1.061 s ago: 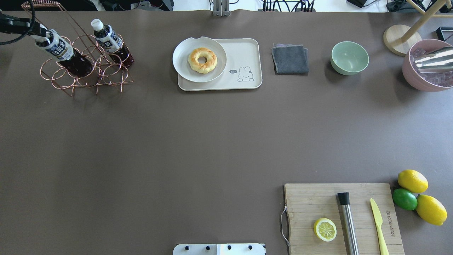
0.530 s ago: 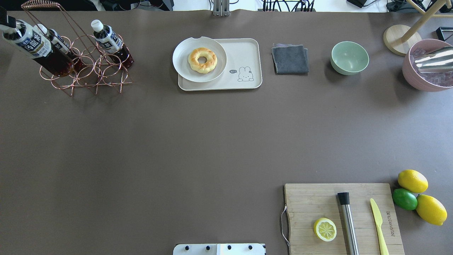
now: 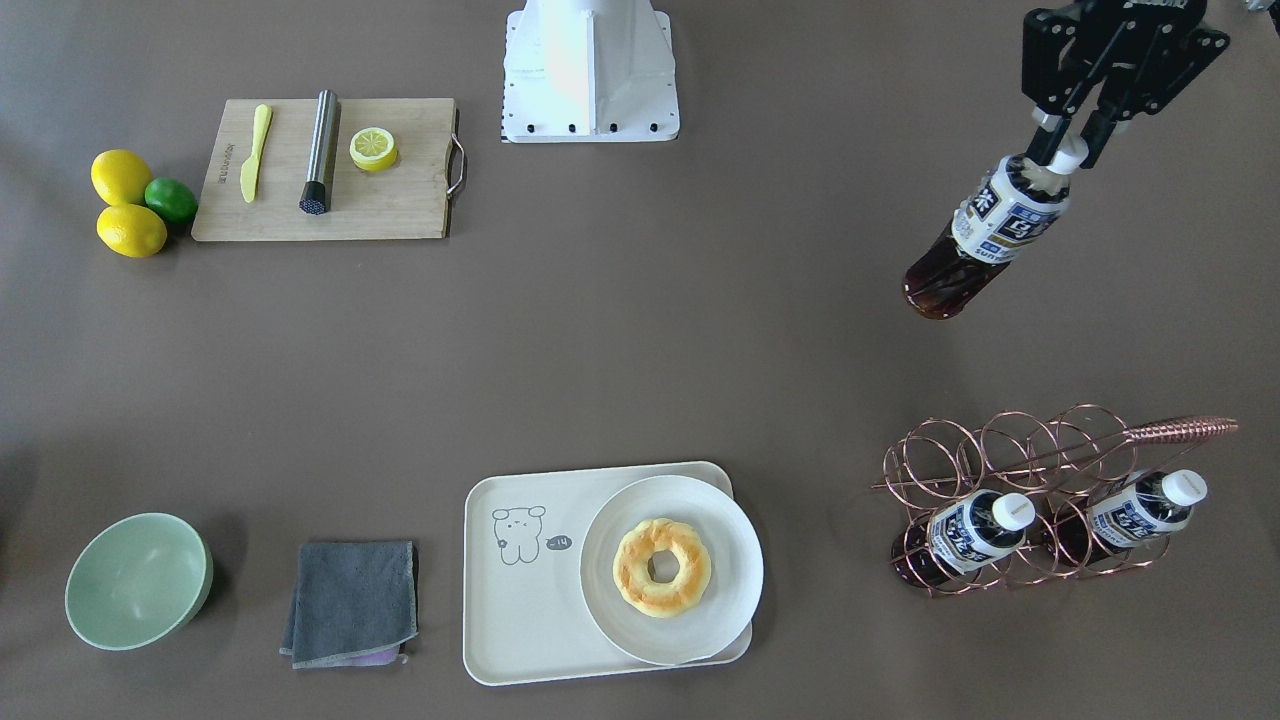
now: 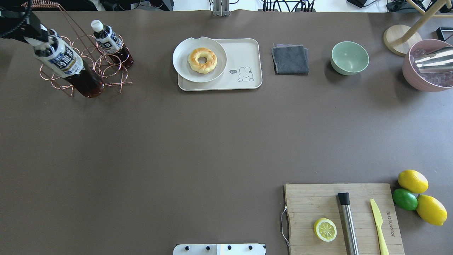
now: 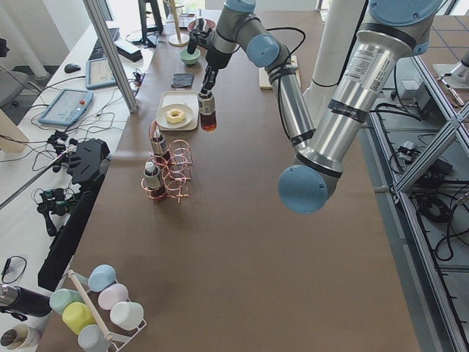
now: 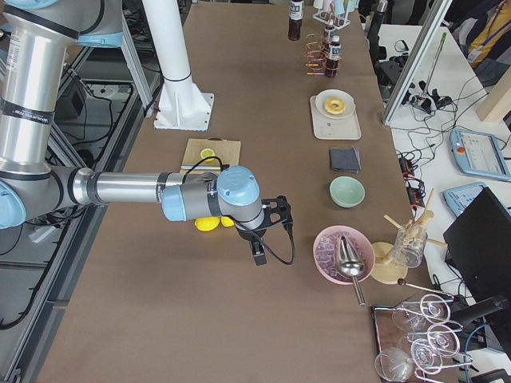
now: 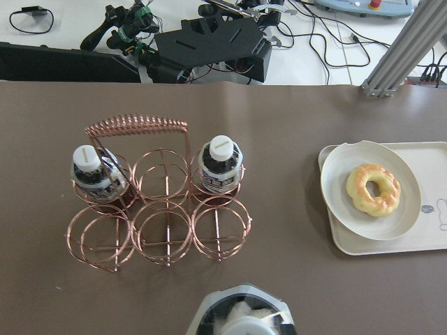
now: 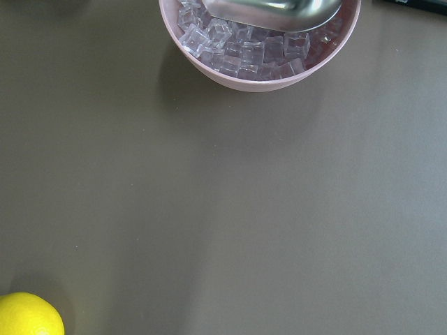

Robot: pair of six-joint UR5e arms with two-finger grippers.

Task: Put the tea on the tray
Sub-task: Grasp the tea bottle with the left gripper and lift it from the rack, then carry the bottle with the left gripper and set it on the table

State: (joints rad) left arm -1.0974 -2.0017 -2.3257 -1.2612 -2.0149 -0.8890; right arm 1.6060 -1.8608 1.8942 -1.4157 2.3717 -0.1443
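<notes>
**Q:** From across the table, what are your fingers doing?

**Me:** My left gripper (image 3: 1072, 140) is pinching narrow on the white cap (image 3: 1067, 157) of the tea bottle (image 3: 985, 240). The bottle is hanging tilted below my fingers, in the air. The copper wire rack (image 3: 1000, 450), carrying two other bottles (image 3: 975, 535), is sitting apart from the hanging base. The tray (image 3: 515, 610) is lying well off to the side. A round plate (image 3: 735, 585) with a doughnut (image 3: 662, 567) is filling the half nearer my fingers.

**Q:** And overhead?

**Me:** The bare half, with the rabbit drawing (image 4: 245, 74), is lying beyond the plate from my fingers. That is where I'm aiming.

**Q:** The left side camera?

**Me:** It is showing the bottle dangling high under my fingers.

**Q:** The right side camera?

**Me:** My right gripper (image 6: 261, 254) is hovering near a pink bowl of ice (image 6: 342, 254). I cannot tell whether its fingers are wide or narrow.

**Q:** Your wrist cameras?

**Me:** The left one is looking down past the blurred cap. The rack is lying below my fingers and the tray off to the side. The right one is showing only the ice bowl and a lemon (image 8: 28, 317).

**Q:** So how are you doing this well?

**Me:** I'm judging a cap pinch as a loose pivot, so I'm planning a slow, high carry over the plate. I'm then letting the swing settle and lowering the base flat onto the bare half, beside the plate's rim and not on it. I'm opening only once the bottle is standing.
</notes>
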